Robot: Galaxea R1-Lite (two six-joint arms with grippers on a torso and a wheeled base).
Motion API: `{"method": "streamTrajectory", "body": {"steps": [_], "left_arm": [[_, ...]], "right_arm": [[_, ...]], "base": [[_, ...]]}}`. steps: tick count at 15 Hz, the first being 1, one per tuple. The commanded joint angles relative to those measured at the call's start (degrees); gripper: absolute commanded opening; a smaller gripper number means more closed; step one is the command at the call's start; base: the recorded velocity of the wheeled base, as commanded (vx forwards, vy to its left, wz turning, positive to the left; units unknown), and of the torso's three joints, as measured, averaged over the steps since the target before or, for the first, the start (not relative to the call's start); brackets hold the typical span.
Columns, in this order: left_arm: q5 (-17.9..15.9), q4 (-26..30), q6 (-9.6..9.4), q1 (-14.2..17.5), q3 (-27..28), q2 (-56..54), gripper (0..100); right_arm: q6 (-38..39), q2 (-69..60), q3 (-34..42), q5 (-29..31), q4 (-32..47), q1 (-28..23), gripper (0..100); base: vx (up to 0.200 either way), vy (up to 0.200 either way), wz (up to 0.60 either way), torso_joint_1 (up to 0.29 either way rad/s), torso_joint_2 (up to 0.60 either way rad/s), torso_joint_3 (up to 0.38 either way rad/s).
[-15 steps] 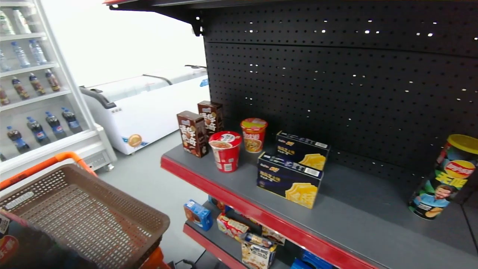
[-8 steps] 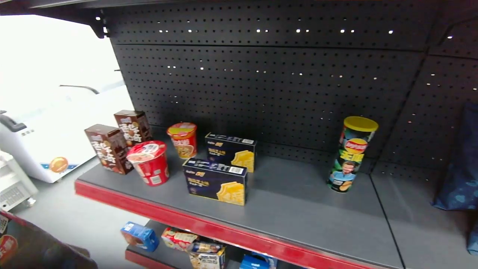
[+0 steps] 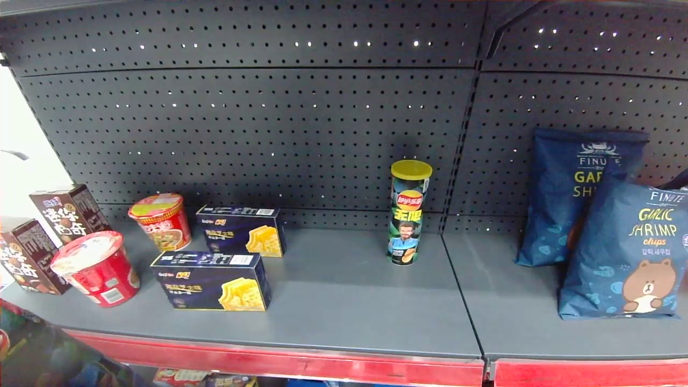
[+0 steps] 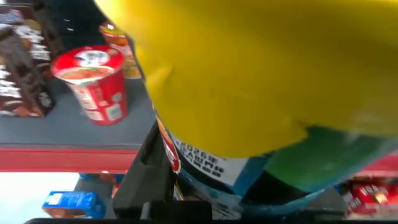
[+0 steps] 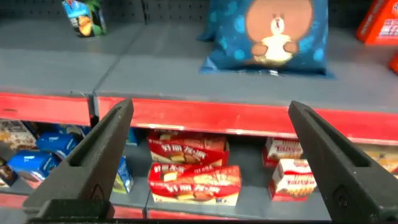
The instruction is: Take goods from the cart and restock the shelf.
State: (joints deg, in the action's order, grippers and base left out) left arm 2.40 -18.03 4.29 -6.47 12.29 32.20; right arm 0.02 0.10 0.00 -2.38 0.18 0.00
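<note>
Chip can (image 4: 249, 93), clamped in the left gripper (image 4: 217, 193) before the shelf (image 3: 349, 301), should probably clear the red lip (image 3: 269, 361) and stand upright beside the matching can (image 3: 409, 212); right gripper (image 5: 211, 162) gapes empty.

- The grey shelf (image 3: 349, 301) in front of me has a red front edge.
- To my left stand two brown boxes (image 3: 27, 258) (image 3: 67, 212), two noodle cups (image 3: 97, 269) (image 3: 160, 221) and two dark-blue boxes (image 3: 212, 281) (image 3: 242, 230).
- In the middle, a crisp tube (image 3: 408, 212) stands apart.
- To my right, two blue chip bags (image 3: 578, 193) (image 3: 623, 252) overlap.
</note>
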Motion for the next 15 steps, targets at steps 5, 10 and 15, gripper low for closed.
{"method": "streamTrajectory", "body": {"steps": [5, 10, 15], "left_arm": [[1.91, 4.23, -0.34, 3.75, 2.48, 0.06, 0], [1.82, 10.12, -1.04, 3.48, 5.55, -2.05, 0], [-0.73, 10.12, -1.21, 3.4, 5.55, -1.87, 0]], "right_arm": [[-1.17, 0.17, -0.18, -1.23, 0.43, 0.44, 100], [-4.51, 32.16, -25.22, -11.51, -5.9, 8.09, 100], [-3.89, 56.42, -41.4, -12.48, -12.75, 17.23, 100]], "base": [[0.0, 0.0, 0.0, 0.0, 0.0, 0.0], [0.0, 0.0, 0.0, 0.0, 0.0, 0.0], [0.0, 0.0, 0.0, 0.0, 0.0, 0.0]]}}
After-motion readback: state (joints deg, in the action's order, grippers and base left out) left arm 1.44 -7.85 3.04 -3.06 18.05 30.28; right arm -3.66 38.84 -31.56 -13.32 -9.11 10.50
